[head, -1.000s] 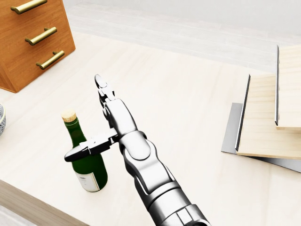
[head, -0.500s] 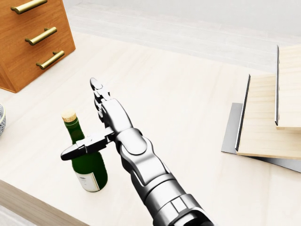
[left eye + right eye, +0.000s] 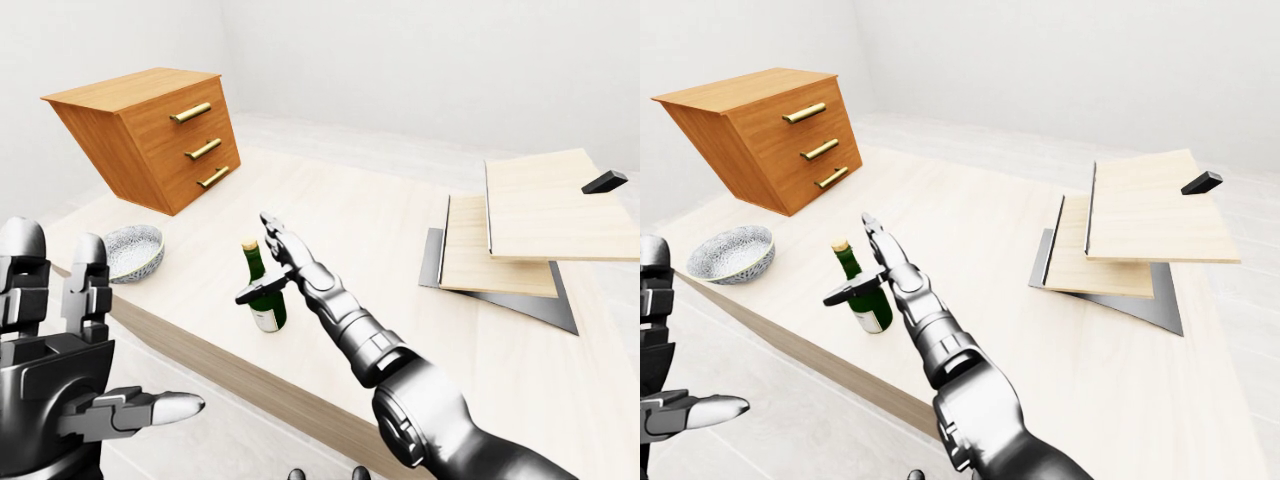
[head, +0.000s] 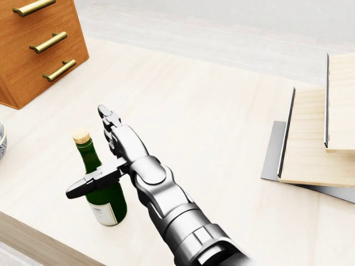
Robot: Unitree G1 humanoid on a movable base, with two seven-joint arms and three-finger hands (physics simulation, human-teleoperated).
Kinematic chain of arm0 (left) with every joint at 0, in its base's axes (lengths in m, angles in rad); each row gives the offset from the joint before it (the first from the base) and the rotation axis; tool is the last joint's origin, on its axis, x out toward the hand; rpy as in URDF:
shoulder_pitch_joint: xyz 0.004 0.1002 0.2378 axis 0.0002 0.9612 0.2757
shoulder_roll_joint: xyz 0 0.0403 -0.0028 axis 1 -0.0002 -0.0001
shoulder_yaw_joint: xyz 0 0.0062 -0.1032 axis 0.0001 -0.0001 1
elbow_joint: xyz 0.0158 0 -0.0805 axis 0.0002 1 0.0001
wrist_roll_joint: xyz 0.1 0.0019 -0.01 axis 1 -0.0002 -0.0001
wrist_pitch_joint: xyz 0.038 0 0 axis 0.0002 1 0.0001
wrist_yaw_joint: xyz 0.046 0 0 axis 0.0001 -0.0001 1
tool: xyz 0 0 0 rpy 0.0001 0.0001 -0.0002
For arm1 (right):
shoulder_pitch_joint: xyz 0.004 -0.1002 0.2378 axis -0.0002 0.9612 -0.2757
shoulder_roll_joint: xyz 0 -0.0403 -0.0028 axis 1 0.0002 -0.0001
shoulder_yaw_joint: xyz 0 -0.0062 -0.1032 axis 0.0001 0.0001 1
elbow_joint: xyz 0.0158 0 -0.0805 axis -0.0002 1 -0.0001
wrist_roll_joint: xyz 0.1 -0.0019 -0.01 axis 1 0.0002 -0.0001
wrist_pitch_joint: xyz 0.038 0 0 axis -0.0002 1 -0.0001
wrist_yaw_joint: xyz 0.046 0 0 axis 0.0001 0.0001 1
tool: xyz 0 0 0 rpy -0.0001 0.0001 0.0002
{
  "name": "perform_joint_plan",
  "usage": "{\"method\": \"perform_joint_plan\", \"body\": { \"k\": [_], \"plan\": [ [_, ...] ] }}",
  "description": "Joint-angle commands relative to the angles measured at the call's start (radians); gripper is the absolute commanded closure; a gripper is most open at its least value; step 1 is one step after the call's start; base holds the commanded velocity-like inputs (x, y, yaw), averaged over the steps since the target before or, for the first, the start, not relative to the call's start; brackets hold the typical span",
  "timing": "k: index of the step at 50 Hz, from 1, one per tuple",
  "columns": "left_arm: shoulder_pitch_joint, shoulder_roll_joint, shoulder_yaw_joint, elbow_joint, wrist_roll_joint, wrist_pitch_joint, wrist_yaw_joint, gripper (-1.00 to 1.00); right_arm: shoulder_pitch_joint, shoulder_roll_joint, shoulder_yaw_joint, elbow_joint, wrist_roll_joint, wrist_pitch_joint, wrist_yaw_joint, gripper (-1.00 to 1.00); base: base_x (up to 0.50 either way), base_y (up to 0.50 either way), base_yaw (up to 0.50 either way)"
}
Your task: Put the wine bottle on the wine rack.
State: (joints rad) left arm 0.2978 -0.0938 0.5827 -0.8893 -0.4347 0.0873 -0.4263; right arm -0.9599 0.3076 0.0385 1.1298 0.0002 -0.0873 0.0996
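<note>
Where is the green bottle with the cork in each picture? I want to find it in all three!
Left-eye view: the green glass wine bottle stands left of centre, on the pale wooden table.
Head view: it sits at lower left, with one finger of the silver right hand crossing it.
Right-eye view: it stands left of centre.
Shared landmark: the orange-brown wooden drawer chest, up and to the left of the bottle in every view.
</note>
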Motion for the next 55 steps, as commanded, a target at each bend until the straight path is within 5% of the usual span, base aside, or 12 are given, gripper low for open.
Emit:
{"method": "perform_joint_plan", "body": {
  "k": [1,38,39,40,43,46,55],
  "plan": [
    [0.000,-0.002,0.000,0.018,0.004,0.000,-0.007,-1.00,-0.025,0.009,-0.006,0.034,-0.009,0.000,0.014,-1.00,0.00,0.00,0.00],
    [0.003,-0.004,0.003,0.030,-0.001,0.000,-0.005,-1.00,-0.049,0.020,-0.011,0.041,-0.027,0.000,0.025,-1.00,0.00,0.00,0.00],
    [0.003,-0.004,0.003,0.030,-0.002,0.000,-0.004,-1.00,-0.048,0.020,-0.012,0.040,-0.027,0.000,0.024,-0.84,0.00,0.00,0.00],
    [0.003,-0.004,0.003,0.031,-0.002,0.000,-0.004,-1.00,-0.048,0.020,-0.012,0.040,-0.027,0.000,0.024,-0.22,0.00,0.00,0.00],
    [0.003,-0.003,0.001,0.032,0.000,0.000,-0.004,-1.00,-0.047,0.019,-0.012,0.038,-0.027,0.000,0.024,0.76,0.00,0.00,0.00],
    [0.003,-0.003,0.002,0.032,-0.003,0.000,-0.004,-1.00,-0.046,0.020,-0.011,0.037,-0.028,0.000,0.022,1.00,0.00,0.00,0.00],
    [0.007,-0.004,0.005,0.030,-0.004,0.000,-0.006,-1.00,-0.040,0.018,-0.009,0.032,-0.030,0.000,0.021,1.00,0.00,0.00,0.00]
  ]
}}
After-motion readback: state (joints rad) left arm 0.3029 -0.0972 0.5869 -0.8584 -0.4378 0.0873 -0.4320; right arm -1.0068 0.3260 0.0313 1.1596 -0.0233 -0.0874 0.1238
